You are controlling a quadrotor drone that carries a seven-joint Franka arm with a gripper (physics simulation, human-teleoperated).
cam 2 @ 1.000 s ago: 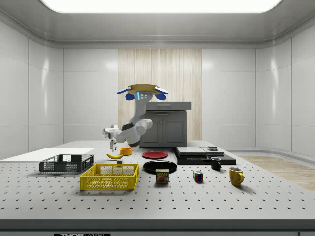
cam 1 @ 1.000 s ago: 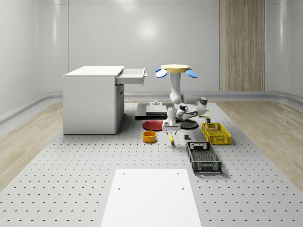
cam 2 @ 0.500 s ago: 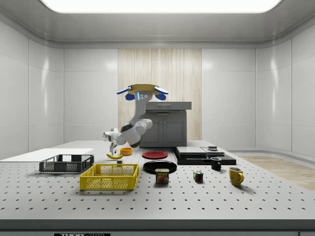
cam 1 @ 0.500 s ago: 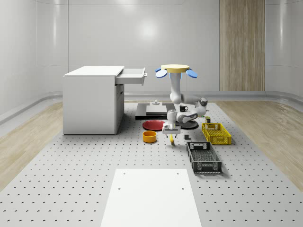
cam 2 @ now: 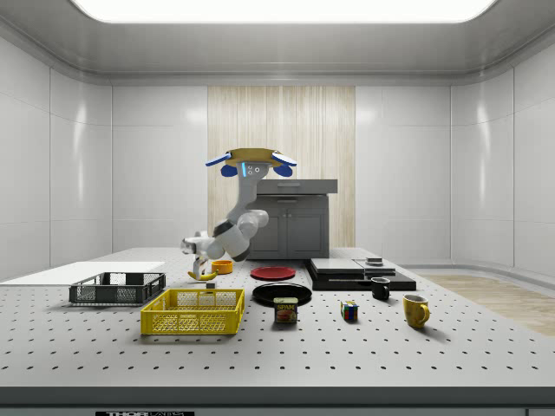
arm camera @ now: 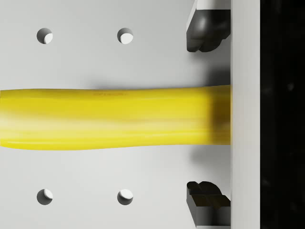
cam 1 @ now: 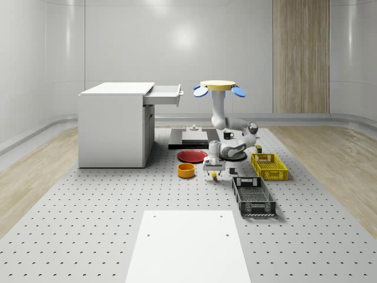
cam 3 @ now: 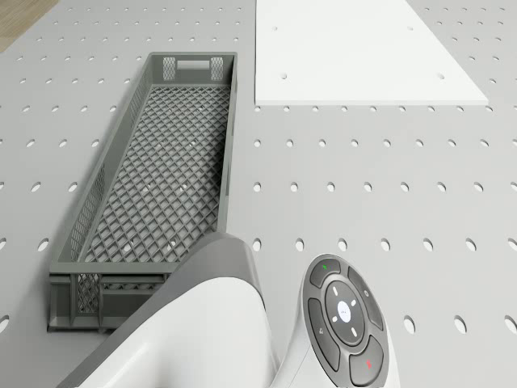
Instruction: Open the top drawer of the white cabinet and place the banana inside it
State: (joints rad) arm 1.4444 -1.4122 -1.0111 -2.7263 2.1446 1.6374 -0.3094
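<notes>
1. The drone (cam 1: 217, 86) has a flat, round tan-yellow disc for a body, with blue rotor discs set around its rim.
2. In the side view, a small light-blue marking shows on the neck just under that disc.
3. The arm (cam 1: 220, 117) is glossy white and made of rounded segments — its joints carry darker grey bands.
4. In the drone view, the white shell nearest the camera has a grey edge strip and a round dark-grey button pad (cam 3: 345, 311) with a green dot and a red dot.
5. The gripper (arm camera: 208, 114) ends in two black fingertips (arm camera: 206, 29) — blocky, with rounded pads, on pale grey mounts.
</notes>
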